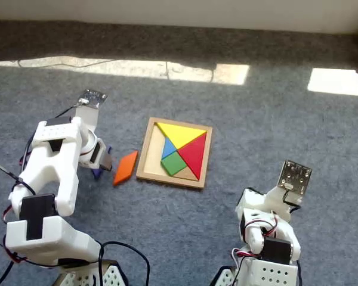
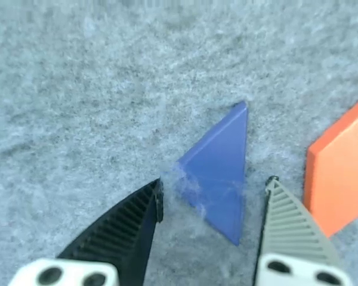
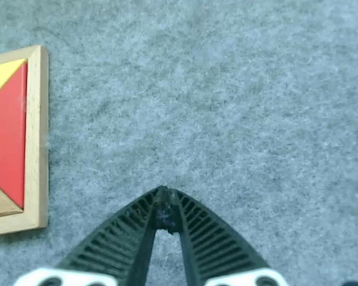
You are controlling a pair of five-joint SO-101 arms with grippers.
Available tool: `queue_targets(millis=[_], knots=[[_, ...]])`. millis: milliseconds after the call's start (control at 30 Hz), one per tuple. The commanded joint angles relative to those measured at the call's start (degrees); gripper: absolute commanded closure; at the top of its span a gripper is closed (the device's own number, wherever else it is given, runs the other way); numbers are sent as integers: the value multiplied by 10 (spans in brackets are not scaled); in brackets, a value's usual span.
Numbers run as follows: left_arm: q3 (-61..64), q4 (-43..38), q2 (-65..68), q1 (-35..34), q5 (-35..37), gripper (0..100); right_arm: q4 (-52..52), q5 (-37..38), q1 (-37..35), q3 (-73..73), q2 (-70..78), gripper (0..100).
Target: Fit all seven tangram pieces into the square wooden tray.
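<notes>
Left gripper (image 2: 215, 182) jaws apart, straddling the blue triangle (image 2: 218, 173) flat on the carpet (image 1: 256, 107), mid-left in the high view, likely lined up to pinch it; orange parallelogram (image 1: 126, 167) lies just beside the part-filled tray (image 1: 144, 150); right gripper (image 3: 162, 205) tips together, empty, parked lower right

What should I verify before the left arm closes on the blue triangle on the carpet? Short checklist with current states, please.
1. The left gripper is open: ok.
2. The blue triangle lies flat between its fingers: ok.
3. The orange parallelogram is clear of that gripper: cannot tell, it lies close beside it.
4. The wooden tray has bare wood free for more pieces: ok.
5. The right gripper is shut and off the tray: ok.
</notes>
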Motion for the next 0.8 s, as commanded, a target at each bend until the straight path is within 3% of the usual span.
queue_targets(millis=[0,233,600,767], knots=[[-43,-4,-10,-6,-11,729,3,8,6,70,-11,995],[-109,7,76,8,-18,733,3,8,6,70,-11,995],[-116,67,83,10,-18,735,3,8,7,70,-11,995],[-116,81,83,13,-18,814,3,8,7,70,-11,995]])
